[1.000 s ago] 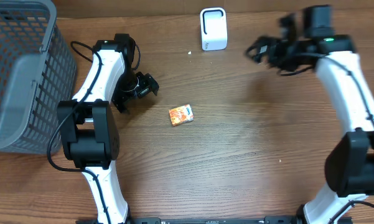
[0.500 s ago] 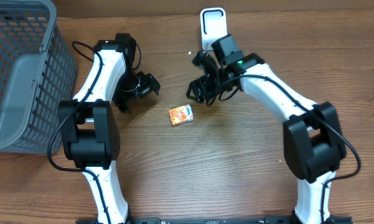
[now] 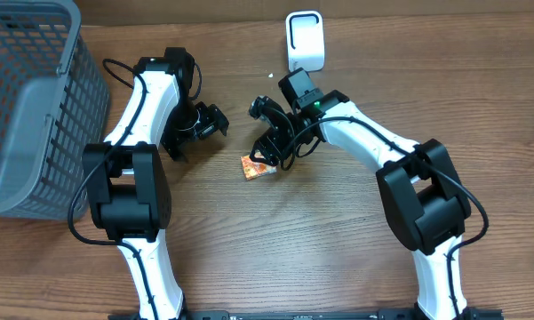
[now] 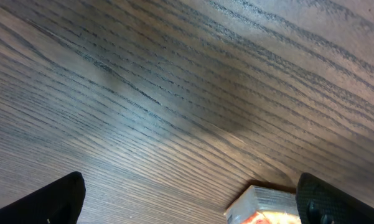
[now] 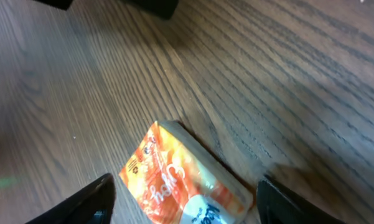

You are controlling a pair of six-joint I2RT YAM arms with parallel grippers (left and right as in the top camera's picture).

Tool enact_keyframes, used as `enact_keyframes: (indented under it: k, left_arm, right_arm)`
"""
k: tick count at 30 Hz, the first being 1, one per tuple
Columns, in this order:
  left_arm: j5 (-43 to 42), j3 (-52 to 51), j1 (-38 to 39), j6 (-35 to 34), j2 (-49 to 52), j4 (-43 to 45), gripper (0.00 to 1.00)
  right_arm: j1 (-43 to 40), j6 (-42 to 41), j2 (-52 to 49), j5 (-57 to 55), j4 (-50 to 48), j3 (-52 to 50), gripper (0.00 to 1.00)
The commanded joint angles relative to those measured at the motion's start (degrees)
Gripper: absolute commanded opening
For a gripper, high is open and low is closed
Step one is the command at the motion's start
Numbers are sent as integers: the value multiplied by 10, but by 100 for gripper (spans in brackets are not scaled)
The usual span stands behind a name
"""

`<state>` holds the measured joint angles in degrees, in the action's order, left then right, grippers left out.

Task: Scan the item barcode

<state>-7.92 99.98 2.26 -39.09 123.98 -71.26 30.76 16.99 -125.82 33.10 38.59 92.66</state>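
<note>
Because the right gripper (image 5: pixel 191 199) hangs low over the table (image 3: pixel 338 231) with its jaws parted, the orange packet (image 5: pixel 183 183) lies flat between its two dark fingertips (image 5: pixel 93 200), with bare wood showing on either side of it. Nothing is grasped yet. The packet looks like a small sealed sachet of thin, glossy film: very light, soft enough to crumple, and probably slick under hard pads. Lying so flat, it gives little height to pinch, so the fingers likely need to come right down to the wood and close across its narrow width, near the middle and not at a crimped end, where it could fold or squirt out. A gentle squeeze should do; too much may buckle the printed face and spoil the barcode, which I cannot make out from here.

Just beyond, to the packet's other side, the left gripper (image 3: pixel 215 124) rests spread wide and empty, a corner of the packet showing at the edge of its wrist view. Farther back stands the white scanner (image 3: pixel 305 40), well apart from the packet, and the grey basket (image 3: pixel 35 107) sits at the far left.
</note>
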Motion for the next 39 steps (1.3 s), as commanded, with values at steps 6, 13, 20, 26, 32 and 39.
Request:
enact_keyframes:
  k: [6,13,20,26,32,39]
  left_arm:
    - [-5,-6,7,-12,4,0,100]
    - [-5,-6,7,-12,4,0,100]
    - [-5,-6,7,-12,4,0,100]
    - [-5,-6,7,-12,4,0,100]
    - [-5,-6,7,-12,4,0,100]
    - [-5,-6,7,-12,4,0,100]
  right_arm:
    - [-2,-90,-20,-18,15,0,50]
    - [-3,-128,-14,-22,120,33,21]
    - [-3,-127,18,-42,223,80,18]
    - [-3,-127,25,-75,141,94,36]
    - [-3,-128,23,-82,32,87,33]
    - [-1,-188,21,-91,-15,39,19]
